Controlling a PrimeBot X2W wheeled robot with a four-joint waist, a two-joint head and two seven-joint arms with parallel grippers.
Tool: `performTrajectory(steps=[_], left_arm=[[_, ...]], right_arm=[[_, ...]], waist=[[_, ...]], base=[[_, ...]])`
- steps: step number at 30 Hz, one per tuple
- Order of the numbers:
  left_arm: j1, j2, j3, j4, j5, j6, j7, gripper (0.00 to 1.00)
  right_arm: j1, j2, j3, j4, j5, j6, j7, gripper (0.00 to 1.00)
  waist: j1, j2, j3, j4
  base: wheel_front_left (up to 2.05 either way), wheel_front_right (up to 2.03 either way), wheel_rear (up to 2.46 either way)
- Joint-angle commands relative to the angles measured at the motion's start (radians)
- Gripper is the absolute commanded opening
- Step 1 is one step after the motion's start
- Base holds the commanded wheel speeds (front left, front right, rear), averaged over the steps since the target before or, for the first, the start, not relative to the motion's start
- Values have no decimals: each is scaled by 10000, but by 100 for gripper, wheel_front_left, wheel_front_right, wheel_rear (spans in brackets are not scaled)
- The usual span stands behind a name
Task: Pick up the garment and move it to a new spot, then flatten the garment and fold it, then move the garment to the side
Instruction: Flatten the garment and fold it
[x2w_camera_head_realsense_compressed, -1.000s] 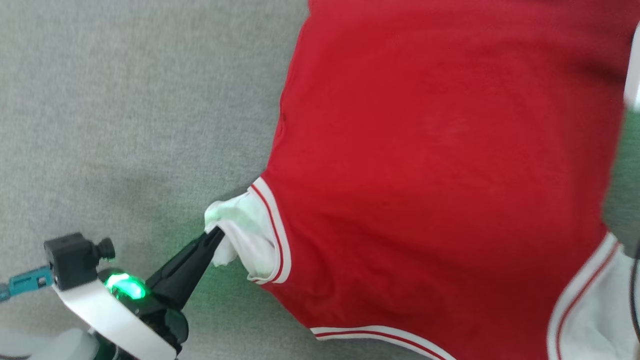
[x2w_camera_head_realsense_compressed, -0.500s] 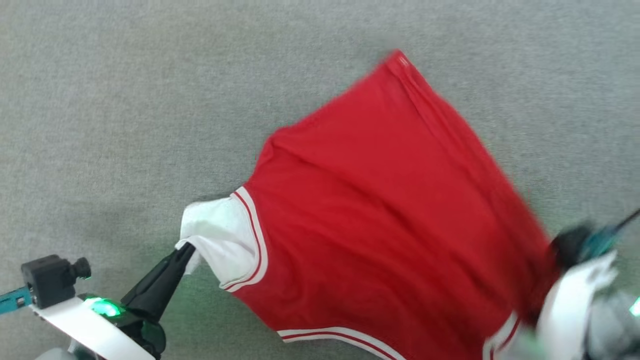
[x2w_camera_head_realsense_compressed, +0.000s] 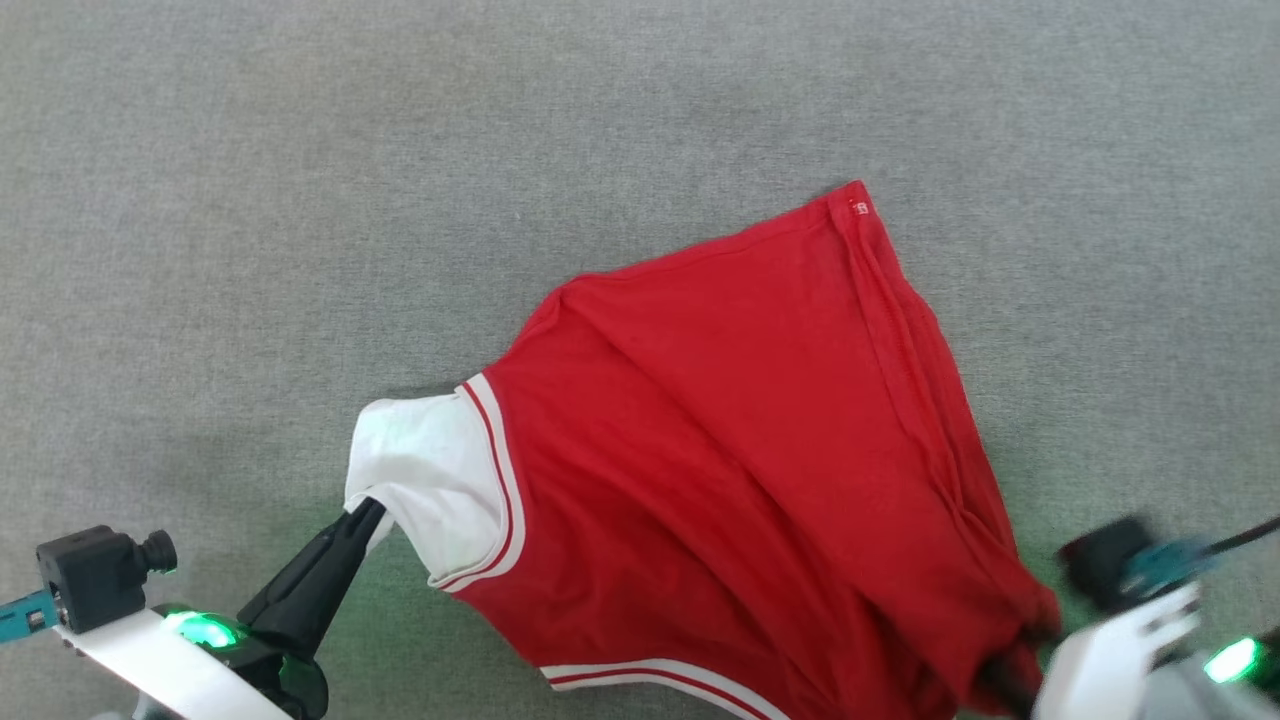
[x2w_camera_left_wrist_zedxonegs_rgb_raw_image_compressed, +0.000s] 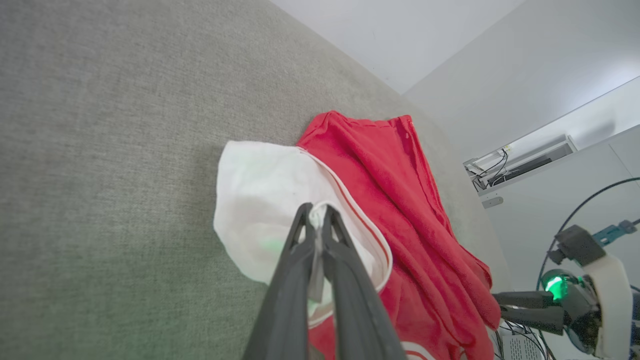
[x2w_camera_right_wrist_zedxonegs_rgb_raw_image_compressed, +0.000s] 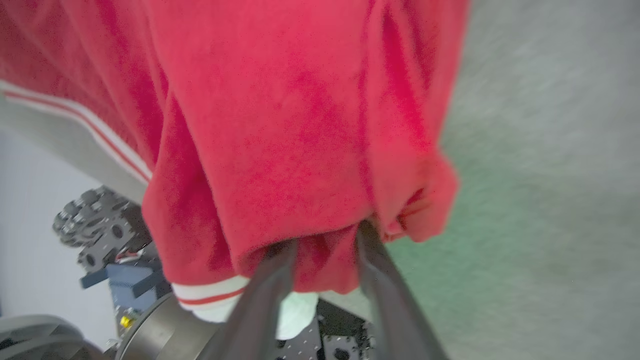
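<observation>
Red cloth takes up part of my head view: the garment (x2w_camera_head_realsense_compressed: 740, 480) lies spread on the grey counter (x2w_camera_head_realsense_compressed: 300, 200), right of centre. One corner, with a small printed mark (x2w_camera_head_realsense_compressed: 858, 208), points up and away from me. The near side runs down towards the lower edge, where a red-and-white striped band (x2w_camera_head_realsense_compressed: 640, 675) crosses it.

On the garment's left, a white sleeve (x2w_camera_head_realsense_compressed: 420, 470) sticks out past a striped trim band (x2w_camera_head_realsense_compressed: 500, 470). My left gripper (x2w_camera_head_realsense_compressed: 365, 510) has that sleeve by its edge. In the left wrist view, the two dark fingers of the left gripper (x2w_camera_left_wrist_zedxonegs_rgb_raw_image_compressed: 316, 210) are pressed together, with a thin fold of white fabric pinched between the tips. The sleeve balloons out around the pinch, and the red body (x2w_camera_left_wrist_zedxonegs_rgb_raw_image_compressed: 400, 200) trails off behind it in long creases.

My right gripper (x2w_camera_right_wrist_zedxonegs_rgb_raw_image_compressed: 325, 240) is at the garment's lower right corner. In its wrist view the fingers stand apart, and bunched red fabric (x2w_camera_right_wrist_zedxonegs_rgb_raw_image_compressed: 300, 125) drapes over and between the tips, hiding them. Whether the cloth is caught on either finger, I cannot tell. From the left wrist view, the right gripper (x2w_camera_left_wrist_zedxonegs_rgb_raw_image_compressed: 497, 305) meets the red edge low down, with a green light glowing behind it.
</observation>
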Motion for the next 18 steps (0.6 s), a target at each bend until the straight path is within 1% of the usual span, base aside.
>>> performTrajectory(steps=[1,3,5,8,11,12,13,14,18], left_arm=[[-69,10,11,-40,-19,23,-15,0],[-206,-87,54,-65,23,23,-15,0],[-298,-182,53,-127,55,23,-16,0],[-454,-297,-43,-166,55,23,-15,0],[-684,-376,-150,-136,21,23,-15,0],[-872,-468,-202,-140,-38,23,-15,0],[-980,-526,-225,-143,-68,23,-16,0],[-980,-526,-225,-143,-68,23,-16,0],[-1384,-708,-470,-120,-111,24,-16,0]], right_arm=[[-428,-126,-309,-557,-208,-7,79,100],[-959,-27,-658,-1142,-269,-6,238,100],[-1775,-110,-967,-1500,-393,-7,468,100],[-3349,-216,-1051,-1310,-702,-6,700,100],[-5000,-131,-762,-363,-934,-6,511,100],[-5940,15,-506,520,-1137,-6,347,100],[-6375,22,-350,965,-1262,-6,259,100],[-6375,22,-350,965,-1262,-6,259,100],[-7629,165,48,2792,-1678,-7,-46,100]], waist=[[0,0,53,72],[0,0,123,165],[0,0,246,278],[0,0,468,465],[0,0,732,678],[0,0,906,833],[0,0,994,923],[0,0,994,923],[0,0,1341,1294]], base=[[0,0,0],[0,0,0],[0,0,0],[0,0,0],[0,0,0],[0,0,0],[0,0,0],[0,0,0],[0,0,0]])
